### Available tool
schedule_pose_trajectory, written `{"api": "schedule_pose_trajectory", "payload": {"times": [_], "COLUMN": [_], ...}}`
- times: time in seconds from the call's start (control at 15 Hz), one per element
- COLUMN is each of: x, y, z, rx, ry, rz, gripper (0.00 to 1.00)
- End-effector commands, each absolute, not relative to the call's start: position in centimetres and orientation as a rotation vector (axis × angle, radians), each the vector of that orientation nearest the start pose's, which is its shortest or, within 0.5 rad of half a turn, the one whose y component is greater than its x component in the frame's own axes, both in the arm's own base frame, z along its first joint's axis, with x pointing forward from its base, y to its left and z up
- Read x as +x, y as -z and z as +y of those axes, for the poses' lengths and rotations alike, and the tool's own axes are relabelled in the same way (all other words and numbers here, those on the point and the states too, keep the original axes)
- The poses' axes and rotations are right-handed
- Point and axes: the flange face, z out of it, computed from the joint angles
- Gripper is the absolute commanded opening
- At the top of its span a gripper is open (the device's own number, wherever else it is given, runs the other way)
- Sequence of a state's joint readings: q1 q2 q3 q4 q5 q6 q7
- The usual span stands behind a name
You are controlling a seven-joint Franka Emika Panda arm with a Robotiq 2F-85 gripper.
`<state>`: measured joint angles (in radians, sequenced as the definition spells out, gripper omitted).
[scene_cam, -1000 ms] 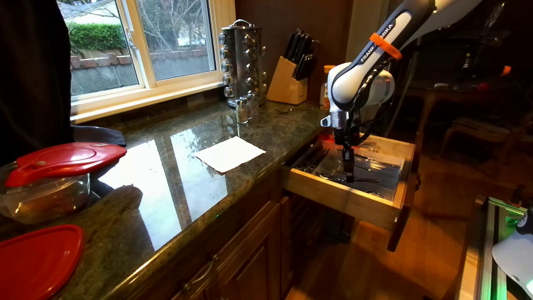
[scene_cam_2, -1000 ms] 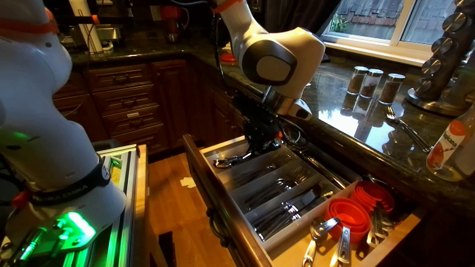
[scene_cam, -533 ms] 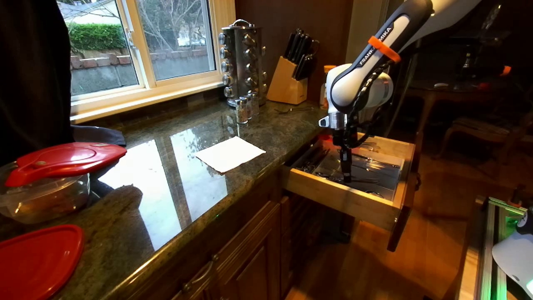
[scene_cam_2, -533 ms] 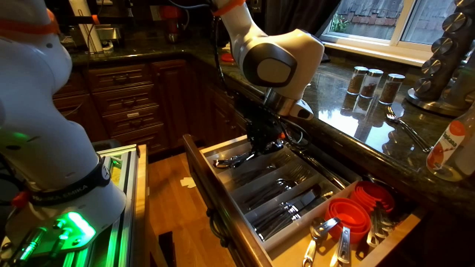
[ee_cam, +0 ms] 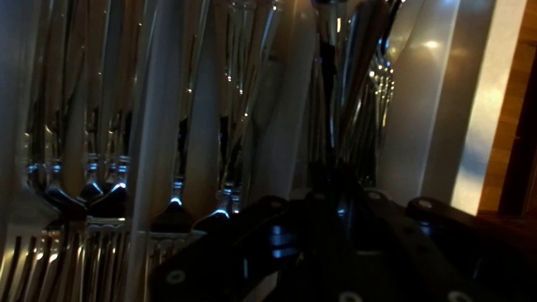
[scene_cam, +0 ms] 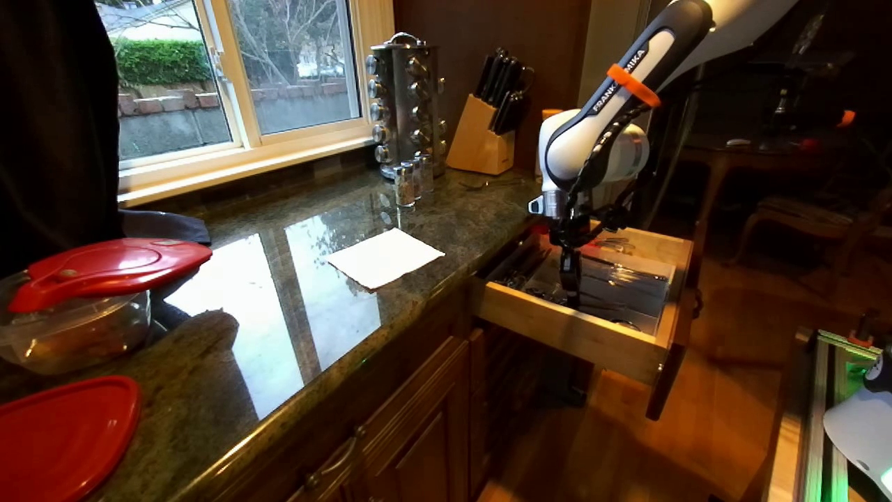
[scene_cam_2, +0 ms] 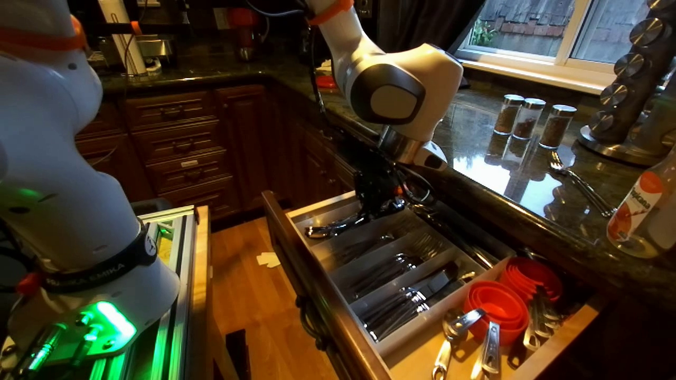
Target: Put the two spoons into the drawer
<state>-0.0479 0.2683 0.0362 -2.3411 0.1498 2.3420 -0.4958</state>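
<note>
The drawer [scene_cam: 571,324] is pulled open; its dark front panel [scene_cam_2: 322,295] shows in an exterior view. My gripper [scene_cam: 573,300] points down inside it, over the end compartment of the cutlery tray. It also shows in an exterior view [scene_cam_2: 372,211] and the wrist view [ee_cam: 335,167]. Its fingers are nearly together, and a slim shiny utensil, seemingly a spoon [ee_cam: 330,121], runs between the fingertips. Whether a second spoon is held with it cannot be told. Silver cutlery [scene_cam_2: 327,230] lies by the gripper in that compartment. The dark fingers hide much of the grip.
Tray dividers [ee_cam: 432,105] stand close beside the fingers. Neighbouring compartments hold forks [ee_cam: 58,251] and knives. Red measuring cups [scene_cam_2: 496,311] sit at the drawer's other end. A fork [scene_cam_2: 581,182], spice jars [scene_cam_2: 557,126] and a bottle [scene_cam_2: 641,211] stand or lie on the counter.
The gripper has shifted a little sideways within the drawer, toward the counter, staying low. The shiny piece at its tips has moved with it. The drawer has shifted very slightly.
</note>
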Motion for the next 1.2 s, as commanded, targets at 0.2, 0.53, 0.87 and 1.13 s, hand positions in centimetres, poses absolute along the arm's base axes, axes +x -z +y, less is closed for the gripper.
{"api": "schedule_pose_trajectory", "payload": {"times": [0.2,0.53,0.87,1.13], "x": [50.1,50.7,50.0,48.5], "y": [-19.5,-20.8,-22.3,-24.8], "z": [0.3,0.7,0.9,0.6], "rx": [-2.920,-2.943,-2.961,-2.961], "ry": [-0.331,-0.282,-0.264,-0.235], "rz": [-0.368,-0.344,-0.304,-0.282], "gripper": [0.43,0.79,0.93,0.92]}}
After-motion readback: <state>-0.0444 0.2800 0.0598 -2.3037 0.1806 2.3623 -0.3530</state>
